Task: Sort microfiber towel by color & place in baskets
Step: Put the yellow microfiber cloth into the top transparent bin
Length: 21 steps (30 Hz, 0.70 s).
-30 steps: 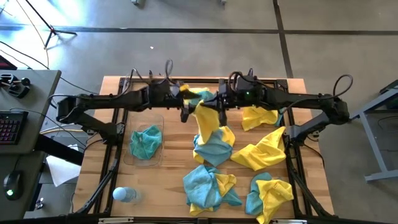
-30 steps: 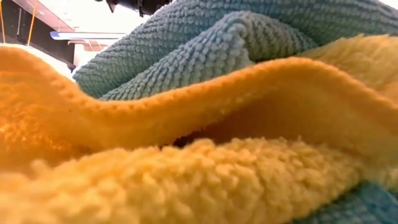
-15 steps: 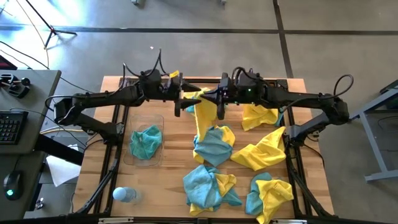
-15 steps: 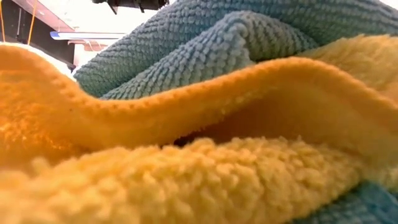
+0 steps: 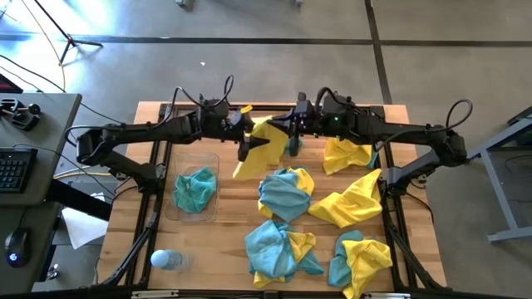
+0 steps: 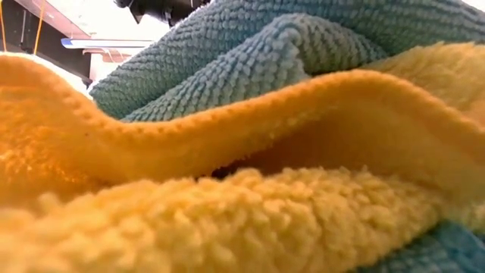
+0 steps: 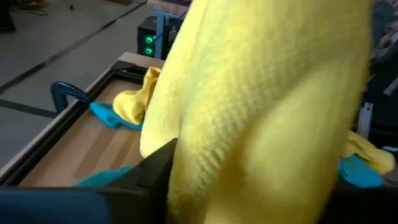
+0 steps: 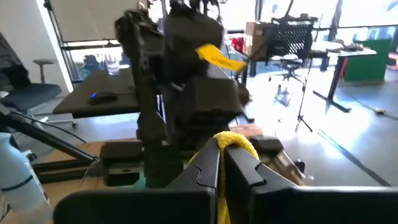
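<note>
A bright yellow towel (image 5: 259,148) is stretched in the air between my two grippers near the table's far edge. My left gripper (image 5: 247,143) is closing on its left side and my right gripper (image 5: 291,135) is shut on its right end. A loose corner (image 5: 236,173) hangs down toward the near left. Mixed yellow and teal towels lie in heaps at the table's middle (image 5: 285,193), near edge (image 5: 278,247) and right (image 5: 347,154). A clear basket (image 5: 170,208) on the left holds a teal towel (image 5: 194,188). The second basket does not show. My left gripper has the yellow towel (image 7: 261,106) between its partly open fingers (image 7: 152,177), coming level from the table's left; the cloth hides the place of contact. My right gripper pinches a bunched edge of the towel (image 8: 235,143) between its two fingers (image 8: 205,174), level from the right. The towel hangs clear of the table.
A pale blue bottle (image 5: 166,259) lies at the near left corner. Black frame rails (image 5: 155,208) run along the table's left and right sides. The low view is filled by a yellow towel (image 6: 227,220) and a teal one (image 6: 265,53) right at the camera.
The yellow towel's lower end, which trailed down onto the middle heap, has been lifted clear and has swung toward the left. The left gripper drew toward the left and far edge, then came back right. The right gripper shifted slightly toward the far edge.
</note>
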### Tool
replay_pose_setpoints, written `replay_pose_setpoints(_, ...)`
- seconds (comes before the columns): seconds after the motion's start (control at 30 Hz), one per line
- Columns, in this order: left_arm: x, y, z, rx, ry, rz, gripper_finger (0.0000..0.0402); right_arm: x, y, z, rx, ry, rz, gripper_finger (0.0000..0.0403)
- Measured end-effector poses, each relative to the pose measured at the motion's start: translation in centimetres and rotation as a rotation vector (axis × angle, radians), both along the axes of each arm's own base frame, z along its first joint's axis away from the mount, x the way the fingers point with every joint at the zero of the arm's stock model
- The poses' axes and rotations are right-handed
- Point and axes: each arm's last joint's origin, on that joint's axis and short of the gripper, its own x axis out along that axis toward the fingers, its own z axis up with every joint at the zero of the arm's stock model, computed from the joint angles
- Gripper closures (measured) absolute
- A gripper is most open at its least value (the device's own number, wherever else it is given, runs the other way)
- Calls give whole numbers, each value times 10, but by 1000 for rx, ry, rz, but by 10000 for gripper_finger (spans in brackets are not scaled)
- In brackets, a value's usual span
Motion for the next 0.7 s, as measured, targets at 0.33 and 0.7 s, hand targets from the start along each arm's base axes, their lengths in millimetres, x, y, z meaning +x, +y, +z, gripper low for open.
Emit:
replay_pose_setpoints(0.33,-26,24,48,117,198,63,392,-4,-7,-14,86,134,-75,272)
replay_pose_setpoints(0.7,-84,76,98,391,450,226,400,-10,-9,-30,199,289,-153,198)
